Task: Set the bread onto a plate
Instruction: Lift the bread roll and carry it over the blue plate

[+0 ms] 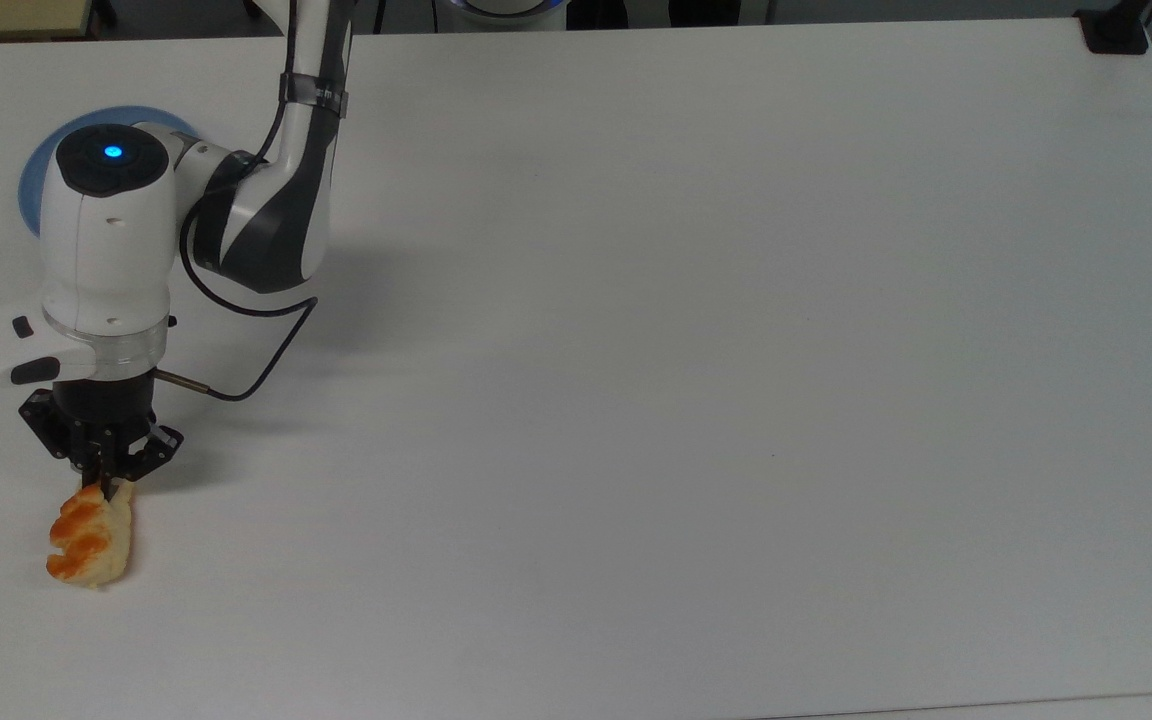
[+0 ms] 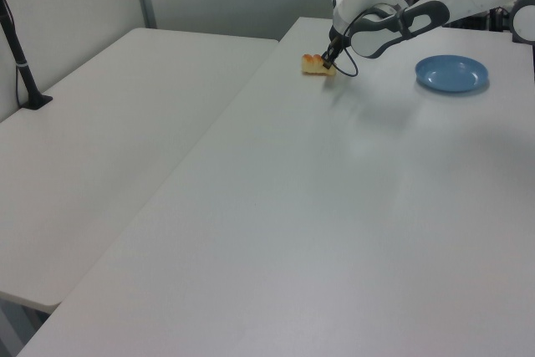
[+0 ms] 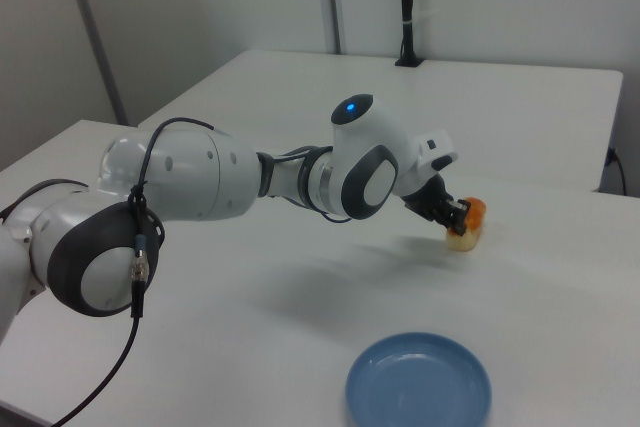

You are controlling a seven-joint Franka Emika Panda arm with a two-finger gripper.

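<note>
Pinched on the near end of the bread [image 1: 88, 537], the gripper [image 1: 104, 485] had its two black fingers drawn tight together, squeezing the top of the loaf at the end closest to the wrist. We saw the bread lying on the white table [image 1: 696, 350] near the top view's lower left corner, its length running away from the gripper toward the top view's bottom edge, with the orange-brown stripes facing up. In the left view the loaf [image 2: 316, 63] sat at the table's far edge with the gripper [image 2: 327, 60] at its right end; in the right view the gripper [image 3: 462, 213] met the bread [image 3: 467, 222] from the right view's left, and we could see that the loaf was touching the table there.

We read no brand, label or writing on anything; the one mark we noted was a blue light on the round black cap of the arm [image 1: 106, 215].

The plate [image 1: 36, 180] lay well apart from the bread, mostly hidden under the arm in the top view, only a blue sliver of rim showing beside the cap. In the left view the plate [image 2: 451, 73] sat off to the right of the gripper, and in the right view it [image 3: 418, 381] lay nearer the camera than the loaf. A black cable [image 1: 256, 350] looped from the wrist across the table.
</note>
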